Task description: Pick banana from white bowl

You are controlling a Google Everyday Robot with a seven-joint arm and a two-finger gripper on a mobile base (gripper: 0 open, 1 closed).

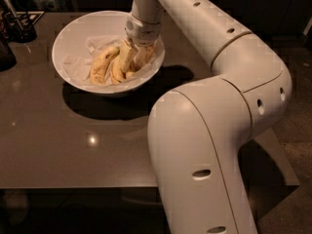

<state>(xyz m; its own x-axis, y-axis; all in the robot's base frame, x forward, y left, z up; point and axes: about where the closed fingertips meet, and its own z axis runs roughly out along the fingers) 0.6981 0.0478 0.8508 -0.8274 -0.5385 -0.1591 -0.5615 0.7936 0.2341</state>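
The white bowl (73, 38) stands at the back left of the dark table and is lined with white paper. Several bananas lie in it. A brown-speckled one (101, 65) lies at the left, a shorter one (117, 71) beside it. A pale-yellow banana (126, 56) lies right under my gripper and is partly hidden by it. My gripper (136, 52) reaches down into the right half of the bowl and sits on the bananas there.
The dark table (73, 150) has its front edge near the bottom of the view. A dark holder with utensils (17, 26) stands at the far left corner. My large white arm (219, 106) fills the right side.
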